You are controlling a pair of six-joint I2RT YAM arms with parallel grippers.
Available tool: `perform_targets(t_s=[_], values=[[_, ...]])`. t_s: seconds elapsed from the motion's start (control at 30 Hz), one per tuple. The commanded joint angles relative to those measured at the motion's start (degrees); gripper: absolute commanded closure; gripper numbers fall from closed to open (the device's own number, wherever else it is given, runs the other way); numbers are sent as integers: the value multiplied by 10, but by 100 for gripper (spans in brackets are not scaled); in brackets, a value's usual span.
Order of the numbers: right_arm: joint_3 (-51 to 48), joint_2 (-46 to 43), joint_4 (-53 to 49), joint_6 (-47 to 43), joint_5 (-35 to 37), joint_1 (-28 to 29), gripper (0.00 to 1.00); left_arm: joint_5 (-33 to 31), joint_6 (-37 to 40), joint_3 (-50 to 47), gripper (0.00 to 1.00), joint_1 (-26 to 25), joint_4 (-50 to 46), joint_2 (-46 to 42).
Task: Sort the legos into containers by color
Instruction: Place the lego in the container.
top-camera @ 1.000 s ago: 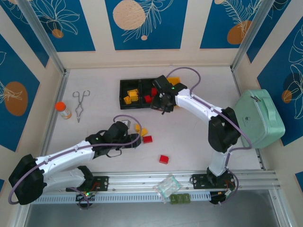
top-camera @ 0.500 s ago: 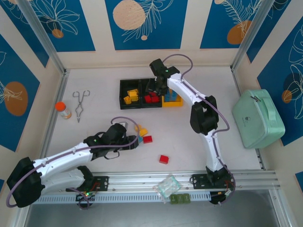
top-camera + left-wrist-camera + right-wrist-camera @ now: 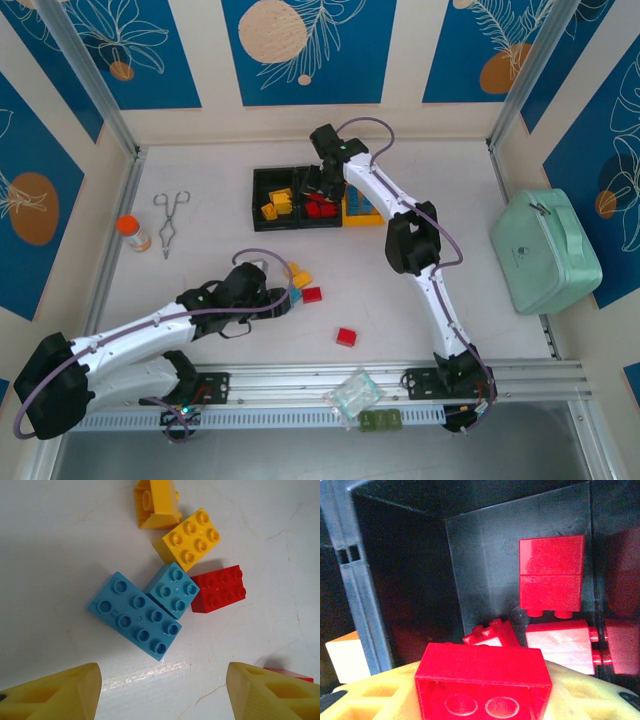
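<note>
- Your right gripper hangs over the middle black bin, jaws opening around a red brick — other reds lie below.
- Your left gripper hovers above the tabletop, jaws partly open and empty, over a long blue brick.
- The bricks look light, rigid and slick; take the long one across its flat long sides.
- A small blue brick touches it, a loose red brick and yellow brick just beyond — expect crowding.
</note>
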Motion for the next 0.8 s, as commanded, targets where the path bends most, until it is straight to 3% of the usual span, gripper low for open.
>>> perform_targets(t_s=[0.0,0.27,0.47,0.77], values=[[27,14,-11,11,-20,-4,47,-7,-10,-12,33,6,-4,-7],[52,28,-20,17,-16,-4,38,-5,-14,-16,33,6,0,-7],[52,13,-24,13,-11,-1,37,-7,-14,-14,33,6,-2,-10],[-100,-120,49,-1,-2,14,38,-10,-15,-3,33,6,-11,-3]])
